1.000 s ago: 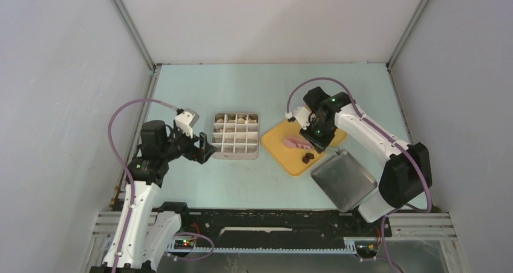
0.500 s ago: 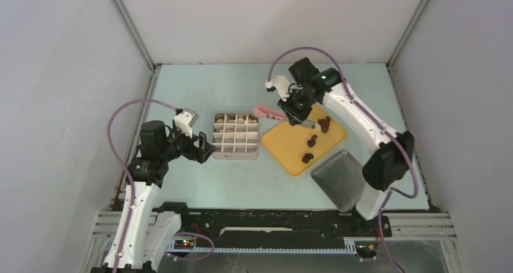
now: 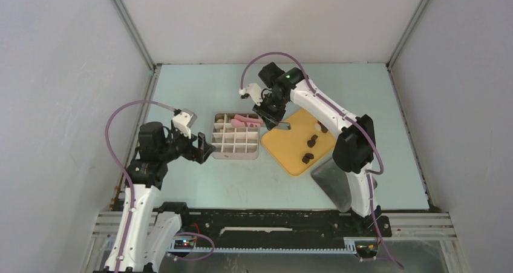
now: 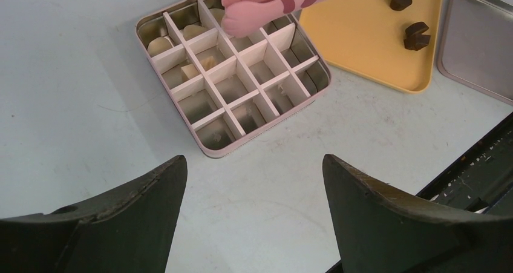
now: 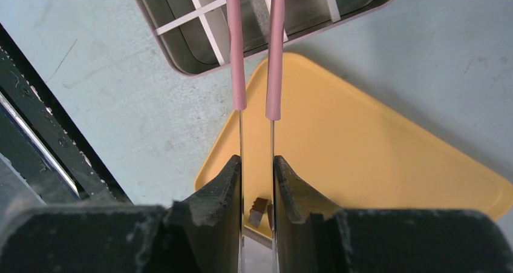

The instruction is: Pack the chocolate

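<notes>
Layout, bases at 6 o'clock. The divided box [image 3: 236, 135] sits on the table [image 3: 199, 85] at centre. The tray [image 3: 289, 144] lies just beside it at its 3 o'clock. The pan [image 3: 333, 177] lies at the tray's 5 o'clock, at the tray's edge; contact unclear.

Chocolate [image 3: 311, 141]: loose pieces lie on the tray, toward its 3 o'clock half. Other, pale beige pieces sit in the box cells along its 12 o'clock side.

My left claw [image 4: 253, 164] is at the box's 9 o'clock, near it and apart. My right claw [image 5: 256, 170] is above the tray's 10 o'clock corner. The tongs [image 3: 245, 121] sit between its fingers and reach toward 9 o'clock, tips over the box's far cells.
</notes>
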`<state>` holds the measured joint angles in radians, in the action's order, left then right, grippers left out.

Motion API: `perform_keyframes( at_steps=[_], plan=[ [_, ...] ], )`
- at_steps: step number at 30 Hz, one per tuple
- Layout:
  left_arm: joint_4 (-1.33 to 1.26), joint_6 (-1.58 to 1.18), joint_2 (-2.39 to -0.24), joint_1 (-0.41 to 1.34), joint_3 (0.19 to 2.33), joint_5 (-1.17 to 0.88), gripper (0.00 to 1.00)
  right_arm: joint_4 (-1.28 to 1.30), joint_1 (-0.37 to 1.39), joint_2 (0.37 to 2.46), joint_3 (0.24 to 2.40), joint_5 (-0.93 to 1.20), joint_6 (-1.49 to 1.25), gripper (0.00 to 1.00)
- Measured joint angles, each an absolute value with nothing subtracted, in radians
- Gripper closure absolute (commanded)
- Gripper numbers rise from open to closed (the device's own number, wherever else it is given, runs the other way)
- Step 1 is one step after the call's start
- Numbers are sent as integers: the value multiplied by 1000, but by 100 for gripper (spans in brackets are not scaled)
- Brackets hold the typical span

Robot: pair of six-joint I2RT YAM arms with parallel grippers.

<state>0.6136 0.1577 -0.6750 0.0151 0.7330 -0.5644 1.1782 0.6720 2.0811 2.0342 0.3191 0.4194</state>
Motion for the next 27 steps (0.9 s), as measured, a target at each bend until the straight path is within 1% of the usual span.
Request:
perform_keyframes(
  at_steps=[6, 8, 11, 13, 27],
  plan=[
    [614, 158, -675, 14, 733, -564, 14, 1203, 672, 2106, 2038, 318, 419, 78],
    [614, 158, -675, 14, 733, -564, 14, 1208, 672, 2108, 2038, 318, 419, 75],
    [614, 158, -677, 13, 733, -564, 14, 1210, 672, 2109, 2038, 317, 420, 68],
    [614, 158, -678, 13, 733, -564, 14, 1210, 672, 2109, 2038, 316, 420, 66],
    [614, 158, -680, 13, 733, -564, 14, 1207, 664, 2099, 2037, 314, 418, 67]
  ],
)
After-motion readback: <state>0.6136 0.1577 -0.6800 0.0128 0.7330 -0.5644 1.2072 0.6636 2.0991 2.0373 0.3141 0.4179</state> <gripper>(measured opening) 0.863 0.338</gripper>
